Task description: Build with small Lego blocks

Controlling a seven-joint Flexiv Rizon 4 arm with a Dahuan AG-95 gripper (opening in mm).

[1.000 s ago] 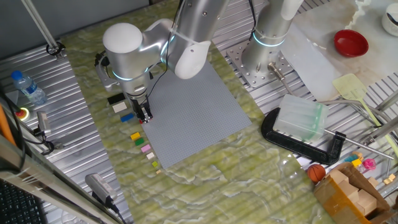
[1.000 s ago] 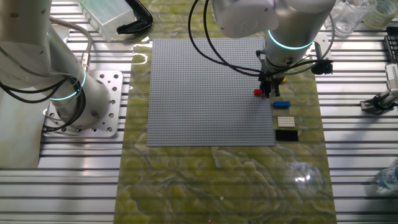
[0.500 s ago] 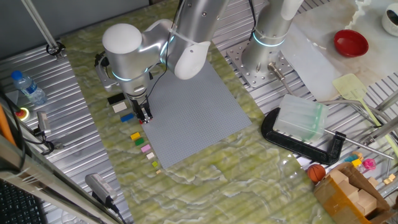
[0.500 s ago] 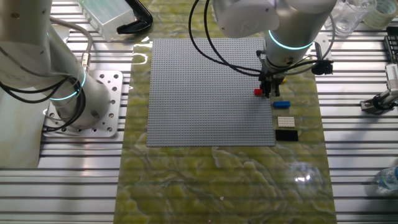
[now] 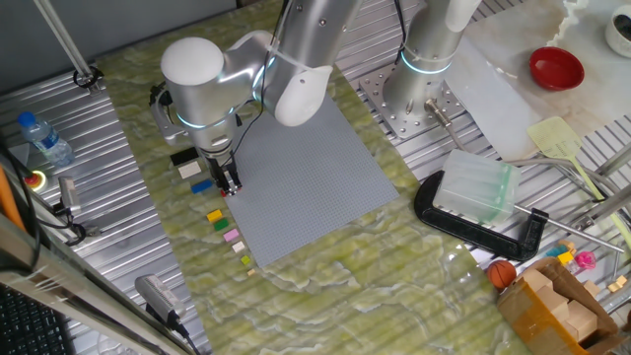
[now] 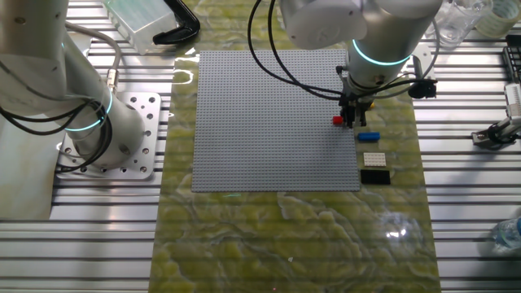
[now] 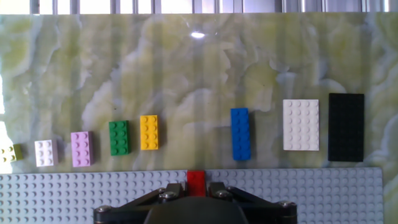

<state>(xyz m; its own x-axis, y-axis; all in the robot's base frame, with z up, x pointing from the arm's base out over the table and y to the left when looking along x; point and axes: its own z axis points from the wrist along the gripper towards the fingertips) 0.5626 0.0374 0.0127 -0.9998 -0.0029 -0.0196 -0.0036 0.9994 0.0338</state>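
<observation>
My gripper (image 7: 196,188) is shut on the red brick (image 7: 196,180) and holds it at the edge of the grey baseplate (image 7: 311,193). The fixed views show the gripper (image 5: 229,185) (image 6: 352,122) low at that plate edge, with the red brick (image 6: 337,120) beside the fingers. On the marble beyond the plate lie, in a row, the black (image 7: 346,127), cream (image 7: 301,124), blue (image 7: 240,134), yellow (image 7: 149,132), green (image 7: 119,137) and pink (image 7: 82,149) bricks, a pale one (image 7: 46,152), and a small one (image 7: 7,154) at the left edge.
A second arm's base (image 5: 424,79) stands behind the baseplate (image 5: 306,177). A black clamp (image 5: 473,222) with a clear plastic box (image 5: 478,187) lies to the right, a red bowl (image 5: 557,67) far right, a water bottle (image 5: 44,138) at the left.
</observation>
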